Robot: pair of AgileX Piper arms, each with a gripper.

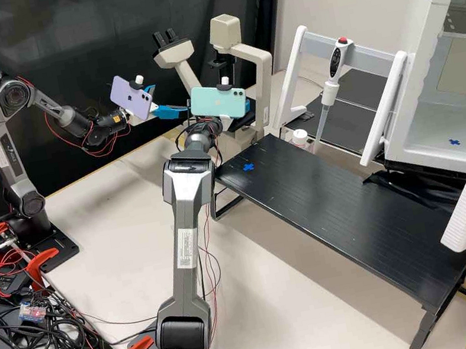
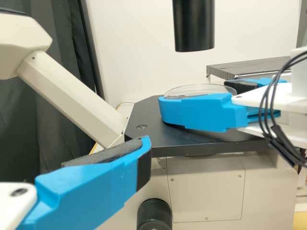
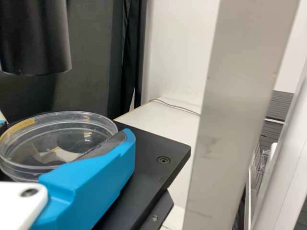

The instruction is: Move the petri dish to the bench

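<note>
Your right jaws [image 1: 247, 106] clasp the petri dish [image 3: 57, 143] over the black stage [image 3: 152, 148] of the microscope [image 1: 264, 66]; your left jaws [image 1: 170, 97] stand parted nearby.

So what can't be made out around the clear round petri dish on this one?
Petri dish's underside: left wrist view, behind the blue right gripper.
Any writing on its small yellow strip: right wrist view, too small.
Much of the flat black microscope stage: high view, behind the mint-green phone.
</note>
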